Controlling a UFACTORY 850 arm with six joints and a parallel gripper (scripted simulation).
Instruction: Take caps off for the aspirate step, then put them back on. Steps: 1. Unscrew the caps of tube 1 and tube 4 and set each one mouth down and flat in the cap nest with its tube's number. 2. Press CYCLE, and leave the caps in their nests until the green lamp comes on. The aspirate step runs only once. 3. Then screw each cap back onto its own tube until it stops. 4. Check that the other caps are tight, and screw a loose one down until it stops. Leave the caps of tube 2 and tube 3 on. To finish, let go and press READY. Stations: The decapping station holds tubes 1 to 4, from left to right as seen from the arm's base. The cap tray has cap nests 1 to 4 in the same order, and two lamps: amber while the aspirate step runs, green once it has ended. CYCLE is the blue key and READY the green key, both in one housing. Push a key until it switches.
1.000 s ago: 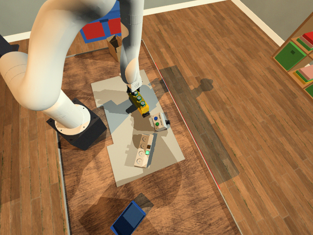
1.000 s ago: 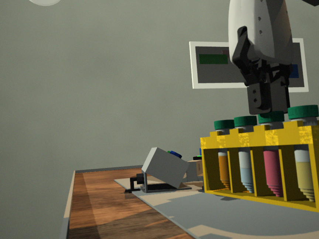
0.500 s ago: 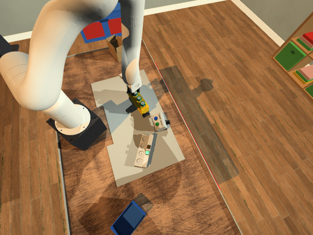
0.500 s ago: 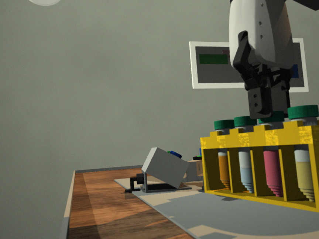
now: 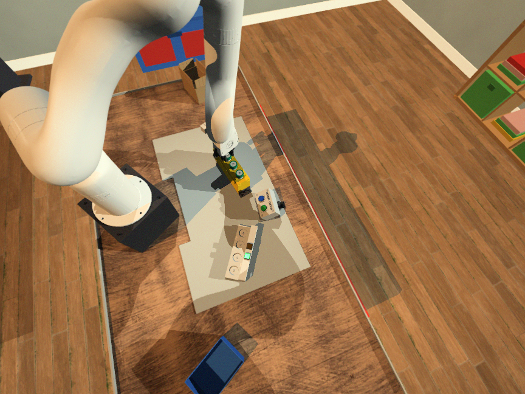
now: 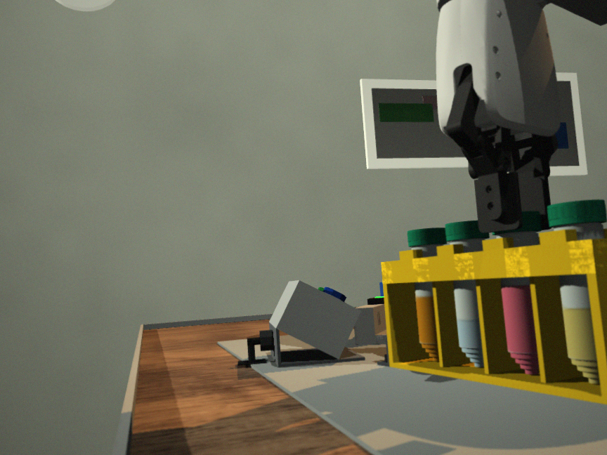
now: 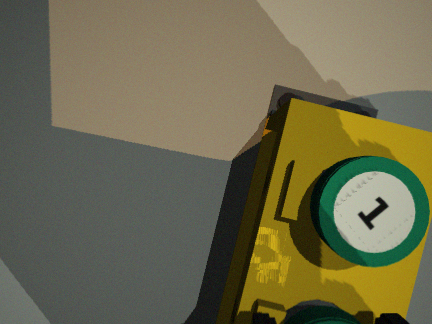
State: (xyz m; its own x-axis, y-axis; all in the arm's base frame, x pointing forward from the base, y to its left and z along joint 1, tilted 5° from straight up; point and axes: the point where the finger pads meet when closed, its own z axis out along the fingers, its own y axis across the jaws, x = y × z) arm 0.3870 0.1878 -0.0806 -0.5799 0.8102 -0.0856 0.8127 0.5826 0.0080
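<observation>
Jaws (image 5: 223, 153) (image 6: 524, 226): pointing down at the right of the exterior view, partly closed, one finger on either side of tube 2's cap; whether they grip it, I cannot tell.
Tube 2's cap (image 5: 228, 157) (image 6: 532, 221) (image 7: 322, 317): green, on its tube, cut by the bottom edge of the wrist view and partly behind a finger in the exterior view.
Tube 1's cap (image 6: 576, 212) (image 7: 375, 211): on its tube, right side of the wrist view, its white top marked 1.
Tube 3's cap (image 5: 233, 163) (image 6: 463, 231) and tube 4's cap (image 5: 239, 172) (image 6: 426, 236): both on their tubes, left of the jaws in the exterior view.
Decapping station (image 5: 243, 183) (image 6: 490, 267) (image 7: 305, 125): yellow, lower right of the exterior view, holding four upright tubes; from left to right their contents are orange, pale blue, pink and pale yellow.
Cap tray (image 5: 251, 233): below centre in the top view, with four round nests.
Lamps: green lamp (image 5: 247, 256) lit, amber lamp (image 5: 249, 245) dark.
Housing (image 5: 271, 210) (image 6: 313, 318): between station and tray in the top view, with blue key (image 5: 260, 197) (image 6: 335, 293) and green key (image 5: 264, 207) (image 6: 321, 288).
Blue bin (image 5: 202, 360): bottom of the top view, on the wooden counter (image 5: 148, 288).
</observation>
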